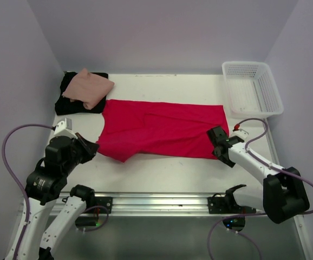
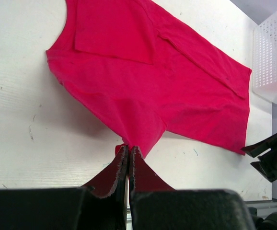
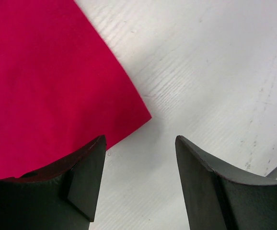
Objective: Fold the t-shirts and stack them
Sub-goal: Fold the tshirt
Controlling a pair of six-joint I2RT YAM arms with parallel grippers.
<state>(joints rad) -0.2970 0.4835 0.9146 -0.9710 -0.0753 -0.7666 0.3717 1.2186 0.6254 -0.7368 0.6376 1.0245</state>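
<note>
Step in hand: folding the red t-shirt [image 1: 162,130], judged mid-fold; with two others already stacked, the task looked well along
Next move: likely called for the right fingers [image 3: 86,167] to close on the near right corner, so both ends of the near edge could travel over together; a one-sided pull risked skewing the cloth
Left fingers [image 2: 117,167]: pressed shut, pinching a near-left point of the red cloth, which tented up toward them off the surface [image 1: 162,168]
Salmon-pink t-shirt [image 1: 89,86]: soft, matte, folded to a rough rectangle, lying askew on the black t-shirt [image 1: 72,107] at the far left corner
Black t-shirt: folded flat, only its edges showing beneath the pink one
Red t-shirt: thin, bright, lightly creased, spread as a long band across the middle of the surface, one flap doubled over
Right fingers: standing apart, gripping nothing; dark wedge-shaped pads poised at the shirt's near right corner, its tip pointing into the gap
Surface: white, faintly grained, scuffed
Basket [image 1: 243,64]: white plastic lattice, rectangular, far right, apart from the shirt
</note>
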